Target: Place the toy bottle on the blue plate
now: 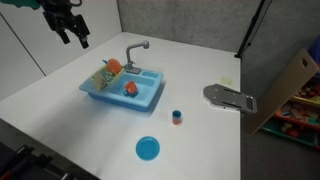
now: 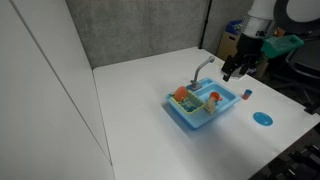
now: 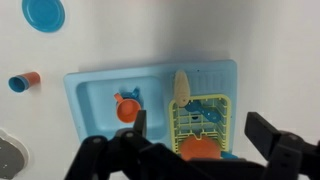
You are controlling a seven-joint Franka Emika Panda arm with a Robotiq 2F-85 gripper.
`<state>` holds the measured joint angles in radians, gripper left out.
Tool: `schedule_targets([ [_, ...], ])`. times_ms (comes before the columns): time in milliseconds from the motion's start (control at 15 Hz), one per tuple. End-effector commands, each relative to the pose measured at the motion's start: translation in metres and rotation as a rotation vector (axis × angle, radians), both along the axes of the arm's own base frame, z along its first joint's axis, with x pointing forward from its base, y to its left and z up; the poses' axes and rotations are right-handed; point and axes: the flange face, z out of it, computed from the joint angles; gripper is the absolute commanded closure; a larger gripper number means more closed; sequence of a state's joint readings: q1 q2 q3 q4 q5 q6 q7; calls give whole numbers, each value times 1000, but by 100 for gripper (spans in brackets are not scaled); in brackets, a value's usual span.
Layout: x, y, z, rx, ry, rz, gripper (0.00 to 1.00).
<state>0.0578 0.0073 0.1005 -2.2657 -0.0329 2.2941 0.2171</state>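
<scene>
Your pincer (image 1: pixel 72 38) hangs wide open and empty in the upper left of an exterior view, over the far edge of the white desk (image 1: pixel 60 90). In the wrist view, the cream toy bottle (image 3: pixel 181 87) lies in the light-blue toy sink (image 3: pixel 100 85), touching the top of its yellow rack (image 3: pixel 205 118). The blue plate (image 3: pixel 45 13) sits in the upper left corner, well apart from the sink, with a blue-and-red cylinder (image 3: pixel 22 81) below it.

The toy bottle (image 3: pixel 182 87) lies in the toy sink (image 3: pixel 100 92); blue plate (image 3: pixel 45 12) well apart; gripper (image 3: pixel 200 126) spread wide.
</scene>
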Motion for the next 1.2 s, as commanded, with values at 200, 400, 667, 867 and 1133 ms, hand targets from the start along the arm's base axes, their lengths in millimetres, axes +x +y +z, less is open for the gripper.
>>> schedule_targets([
  [200,23,4,-35,2,8,-5,0],
  [400,30,5,-54,4,4,-5,0],
  [667,36,8,-79,8,-2,-10,0],
  [867,38,10,-97,5,2,-9,0],
  [1133,43,12,-113,2,14,-12,0],
])
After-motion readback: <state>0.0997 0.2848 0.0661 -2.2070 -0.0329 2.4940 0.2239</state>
